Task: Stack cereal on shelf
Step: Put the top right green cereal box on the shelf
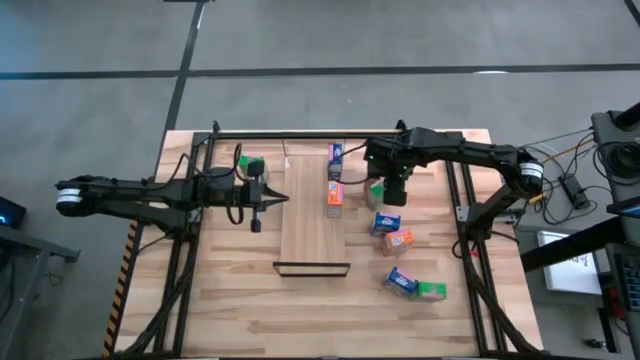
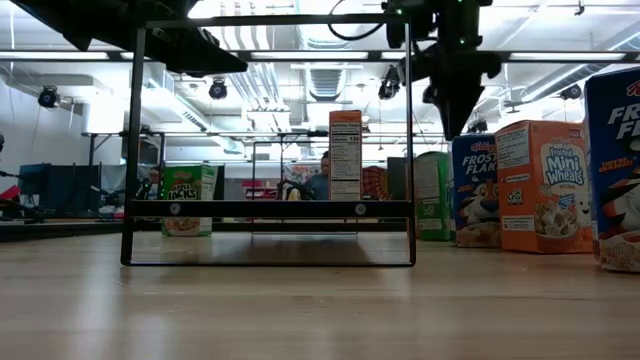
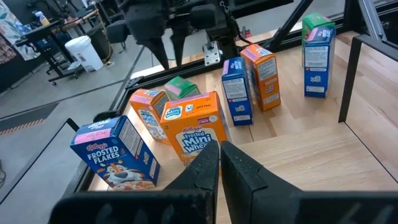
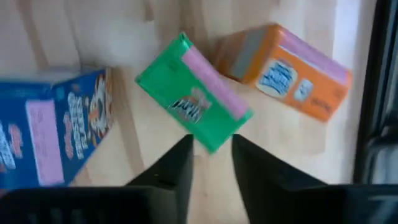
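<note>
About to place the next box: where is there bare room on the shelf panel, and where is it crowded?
Free: most of the long light wood shelf panel, from the stacked blue and orange cereal boxes along its right edge down to the thin dark metal lip. Crowded: the tabletop right of the panel, under the right gripper, where blue, orange and green boxes cluster.

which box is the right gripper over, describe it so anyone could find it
Start at the shelf, the long pale panel mid-table. Just off its right edge, under the right gripper, stands a green cereal box with a pink top, between a blue box and an orange one.
</note>
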Available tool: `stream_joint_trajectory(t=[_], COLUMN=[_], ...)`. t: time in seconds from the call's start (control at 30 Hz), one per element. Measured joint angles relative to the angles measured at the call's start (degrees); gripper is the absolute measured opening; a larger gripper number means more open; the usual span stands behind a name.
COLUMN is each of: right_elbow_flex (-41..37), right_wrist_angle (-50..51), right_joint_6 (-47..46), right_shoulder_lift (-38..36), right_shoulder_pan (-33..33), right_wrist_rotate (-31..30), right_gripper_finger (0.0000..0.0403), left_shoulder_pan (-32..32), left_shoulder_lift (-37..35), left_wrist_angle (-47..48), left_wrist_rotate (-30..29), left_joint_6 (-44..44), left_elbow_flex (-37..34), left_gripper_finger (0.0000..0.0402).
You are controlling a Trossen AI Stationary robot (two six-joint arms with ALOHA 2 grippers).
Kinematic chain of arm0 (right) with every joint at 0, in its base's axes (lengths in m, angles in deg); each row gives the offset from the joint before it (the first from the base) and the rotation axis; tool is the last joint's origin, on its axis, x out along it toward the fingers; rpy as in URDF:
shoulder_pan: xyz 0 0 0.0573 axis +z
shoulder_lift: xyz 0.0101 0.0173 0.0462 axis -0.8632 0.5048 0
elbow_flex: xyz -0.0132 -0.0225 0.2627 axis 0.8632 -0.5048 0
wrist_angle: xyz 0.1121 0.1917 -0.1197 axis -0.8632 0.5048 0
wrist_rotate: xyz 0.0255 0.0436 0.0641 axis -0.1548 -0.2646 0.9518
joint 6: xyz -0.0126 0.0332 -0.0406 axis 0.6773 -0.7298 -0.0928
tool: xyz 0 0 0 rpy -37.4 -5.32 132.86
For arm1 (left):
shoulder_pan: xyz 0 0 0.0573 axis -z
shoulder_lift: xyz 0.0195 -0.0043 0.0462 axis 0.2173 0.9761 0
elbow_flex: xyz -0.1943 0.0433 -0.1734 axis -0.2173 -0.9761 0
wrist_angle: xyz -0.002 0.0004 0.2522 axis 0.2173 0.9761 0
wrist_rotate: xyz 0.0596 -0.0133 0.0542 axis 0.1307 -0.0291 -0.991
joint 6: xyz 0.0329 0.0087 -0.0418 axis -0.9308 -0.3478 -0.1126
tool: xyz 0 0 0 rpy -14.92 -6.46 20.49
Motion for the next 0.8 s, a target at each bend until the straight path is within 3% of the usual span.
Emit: stream_joint_trajectory(t=[0.1,0.37,0.8], right_elbow_flex=[0.0,-0.29,-2.86], right_wrist_angle=[-2.13,-5.39,-5.38], right_joint_6=[6.33,9.87,11.35], right_shoulder_lift=[0.01,0.04,0.79], right_shoulder_pan=[0.64,0.55,0.55], right_wrist_rotate=[0.08,1.61,1.32], right_gripper_finger=[0.0157,0.024,0.0249], left_shoulder_pan=[0.0,-0.01,-0.01], left_shoulder_lift=[0.0,0.0,0.0], left_wrist_angle=[0.0,0.0,0.01], left_wrist_rotate=[0.01,0.02,0.02], left_joint_6=[0.0,-0.02,-0.28], left_elbow_flex=[0.0,0.0,0.0], left_gripper_finger=[0.0,0.0,0.0])
